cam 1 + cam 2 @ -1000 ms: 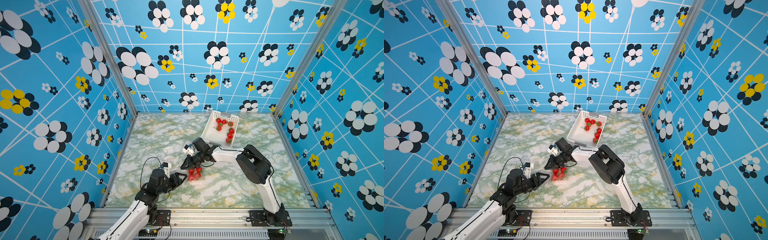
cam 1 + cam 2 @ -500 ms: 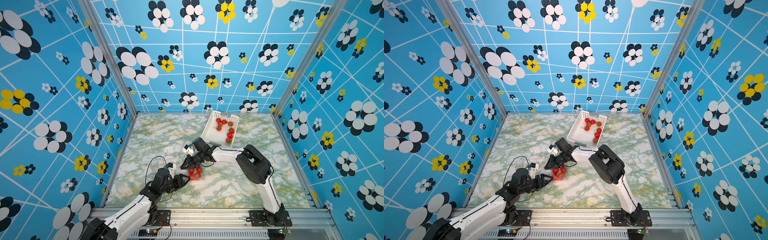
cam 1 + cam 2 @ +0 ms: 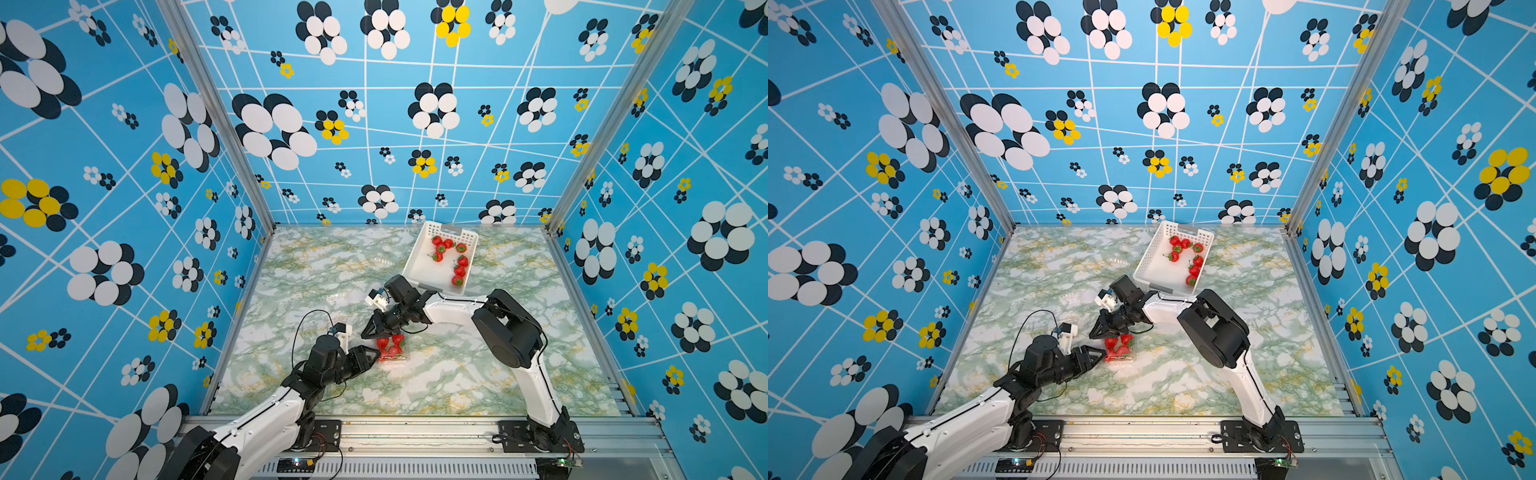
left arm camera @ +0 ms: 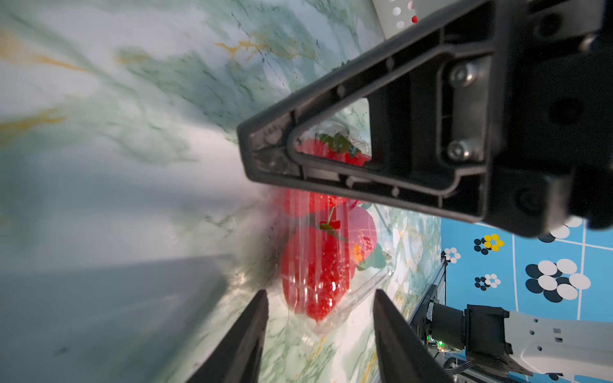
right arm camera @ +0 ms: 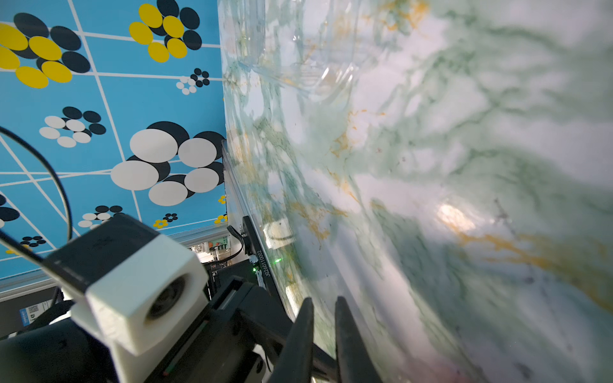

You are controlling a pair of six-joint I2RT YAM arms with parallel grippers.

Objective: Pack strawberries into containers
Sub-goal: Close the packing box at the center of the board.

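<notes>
where any writing can be made out, it is on a black bar (image 5: 255,248) at the edge of the tabletop (image 5: 431,149) in the right wrist view: a white serial string that starts "jc" and runs on in digits too small to read surely. a blue sticker (image 5: 31,311) low in that view is blurred past reading.

the left gripper (image 4: 319,292) has its jaws spread, and the near end of a clear container (image 4: 335,311) lies between and just beyond the tips. i cannot tell whether either finger touches the plastic. strawberries (image 4: 315,265), red with green caps, fill that container. in both top views it sits on the marble-patterned tabletop toward the front, between the two grippers.

the right gripper (image 3: 366,334) reaches in from the far side. in the right wrist view its fingers (image 5: 306,321) are pressed nearly together, with only a thin slit between them, and what they pinch, if anything, is not visible. seen from the left wrist, one of its black fingers lies across the top of the clear container, too close to judge contact.

further back, the white basket (image 3: 417,270) holds loose strawberries (image 3: 459,270) along one long side and the far end. an empty container (image 5: 298,66) of clear plastic stands on the tabletop, apart from the grippers.
</notes>
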